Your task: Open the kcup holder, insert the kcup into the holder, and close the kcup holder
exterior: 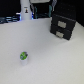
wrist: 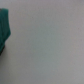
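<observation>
A white table (exterior: 45, 60) is seen in the exterior view, carrying the items of the task. The kcup holder (exterior: 64, 26), a black boxy unit with a flat top, is placed near the far edge of the table, toward the exterior view's right. Its front face is turned toward the near side; light marks are noted on that face, but the picture is too blurred for it to be judged whether the tray is slid out or pushed in. The kcup (exterior: 23, 58), a small white pod with a green and dark lid, is found standing on the bare table surface toward the near left part, well apart from the holder. A white bottle-shaped object (exterior: 25, 12) with dark marks is observed at the far edge, toward the exterior view's left.

In the wrist view, a plain pale surface fills most of the picture, with a blurred teal gripper finger at one side. The gripper is seen at the top of the exterior view, with its jaws wide open.
</observation>
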Controlling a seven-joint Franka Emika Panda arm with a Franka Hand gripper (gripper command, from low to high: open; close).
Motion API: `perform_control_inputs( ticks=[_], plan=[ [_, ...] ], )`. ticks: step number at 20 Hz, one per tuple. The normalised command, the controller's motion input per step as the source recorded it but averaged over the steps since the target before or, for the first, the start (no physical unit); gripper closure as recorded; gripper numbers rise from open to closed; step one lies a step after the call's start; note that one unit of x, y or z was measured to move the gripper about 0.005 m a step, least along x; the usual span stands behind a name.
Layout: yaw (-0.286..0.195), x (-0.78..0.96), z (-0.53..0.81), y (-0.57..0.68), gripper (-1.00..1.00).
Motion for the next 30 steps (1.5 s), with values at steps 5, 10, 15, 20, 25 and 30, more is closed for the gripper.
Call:
perform_control_inputs(
  ticks=[5,10,15,20,25,30],
  plan=[
    [-0.156,-0.52,0.01,0.54,-1.00],
    [-0.175,-0.46,0.01,0.60,-1.00],
    [-0.187,-0.42,0.01,0.61,-1.00],
    [-0.189,-0.41,-0.01,0.62,-1.00],
    [-0.183,-0.43,-0.05,0.62,-1.00],
    [-0.170,-0.43,-0.13,0.66,-1.00]
  ],
)
